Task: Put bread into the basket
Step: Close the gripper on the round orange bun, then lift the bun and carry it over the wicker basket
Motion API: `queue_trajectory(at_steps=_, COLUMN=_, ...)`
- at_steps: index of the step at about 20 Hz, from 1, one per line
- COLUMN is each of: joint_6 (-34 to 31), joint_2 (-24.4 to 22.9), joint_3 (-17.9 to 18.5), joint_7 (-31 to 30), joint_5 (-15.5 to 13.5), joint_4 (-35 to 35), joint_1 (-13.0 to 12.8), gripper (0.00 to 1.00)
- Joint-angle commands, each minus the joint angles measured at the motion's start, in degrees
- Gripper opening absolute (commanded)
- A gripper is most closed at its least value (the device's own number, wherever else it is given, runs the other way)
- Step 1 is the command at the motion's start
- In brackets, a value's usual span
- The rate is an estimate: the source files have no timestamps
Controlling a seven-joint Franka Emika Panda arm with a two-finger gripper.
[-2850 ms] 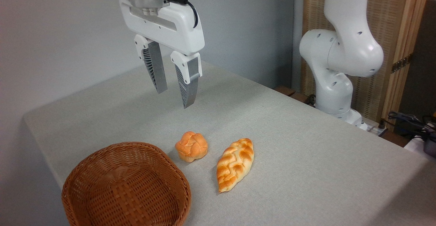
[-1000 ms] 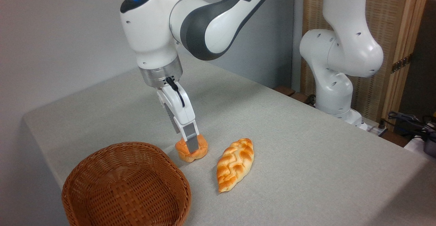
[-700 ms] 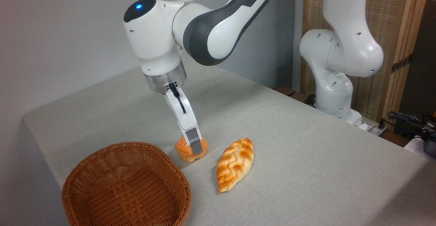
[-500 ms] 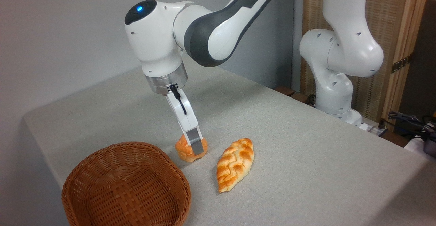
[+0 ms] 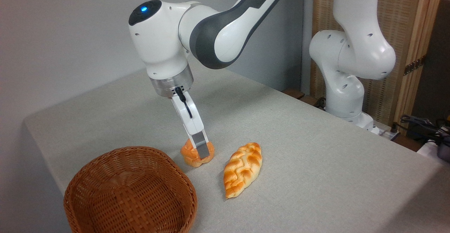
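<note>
Gripper [image 5: 199, 151] closing on bread [image 5: 192, 155]; table [image 5: 316, 162] beneath

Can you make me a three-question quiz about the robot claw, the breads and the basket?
1. Where is the small round bun?
A. in the basket
B. on the table next to the basket
C. on top of the long loaf

2. How many breads are there?
A. one
B. two
C. four

3. What is in the basket right now?
A. nothing
B. the bun
C. the long loaf

Answers:
1 B: the bun sits on the grey table, just right of the basket rim, with the claw down on it.
2 B: there is the bun and the long braided loaf.
3 A: only woven wicker shows inside it.
</note>
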Motion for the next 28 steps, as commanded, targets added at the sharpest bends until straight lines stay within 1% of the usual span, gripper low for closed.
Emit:
queue_trajectory(at_steps=1, joint_6=0.3, joint_2=-1.0, joint_3=-0.1, joint_7=1.1, joint_5=0.5, joint_4=-1.0, joint_1=0.1, gripper=0.14)
queue_trajectory(at_steps=10, joint_6=-0.3, joint_2=-1.1, joint_3=-0.1, joint_7=1.0, joint_5=0.4, joint_4=-1.0, joint_1=0.1, gripper=0.08)
queue_trajectory(at_steps=11, joint_6=-0.6, joint_2=-1.3, joint_3=-0.1, joint_7=1.0, joint_5=0.4, joint_4=-0.8, joint_1=0.1, gripper=0.06)
queue_trajectory(at_steps=13, joint_6=-1.4, joint_2=-1.8, joint_3=-0.1, joint_7=0.9, joint_5=-0.3, joint_4=-0.5, joint_1=0.1, gripper=0.06)
queue_trajectory(at_steps=16, joint_6=-6.8, joint_2=-2.9, joint_3=-0.1, joint_7=0.6, joint_5=-0.7, joint_4=2.0, joint_1=0.1, gripper=0.05)
queue_trajectory(at_steps=17, joint_6=-9.8, joint_2=-3.1, joint_3=0.4, joint_7=0.6, joint_5=-0.9, joint_4=3.7, joint_1=0.1, gripper=0.05)
queue_trajectory(at_steps=18, joint_6=-11.0, joint_2=-3.1, joint_3=0.6, joint_7=0.6, joint_5=-1.1, joint_4=4.7, joint_1=0.1, gripper=0.05)
queue_trajectory(at_steps=19, joint_6=-13.1, joint_2=-3.0, joint_3=0.9, joint_7=0.5, joint_5=-1.3, joint_4=7.5, joint_1=0.2, gripper=0.05)
queue_trajectory(at_steps=20, joint_6=-13.4, joint_2=-3.0, joint_3=1.0, joint_7=0.6, joint_5=-1.3, joint_4=8.8, joint_1=0.2, gripper=0.05)
queue_trajectory(at_steps=24, joint_6=-13.1, joint_2=-1.9, joint_3=1.9, joint_7=0.6, joint_5=-0.8, joint_4=15.6, joint_1=0.3, gripper=0.05)
queue_trajectory(at_steps=26, joint_6=-11.3, joint_2=0.1, joint_3=1.9, joint_7=0.7, joint_5=0.1, joint_4=18.4, joint_1=0.4, gripper=0.05)
queue_trajectory(at_steps=28, joint_6=-6.7, joint_2=2.4, joint_3=2.1, joint_7=0.4, joint_5=0.7, joint_4=20.4, joint_1=0.5, gripper=0.06)
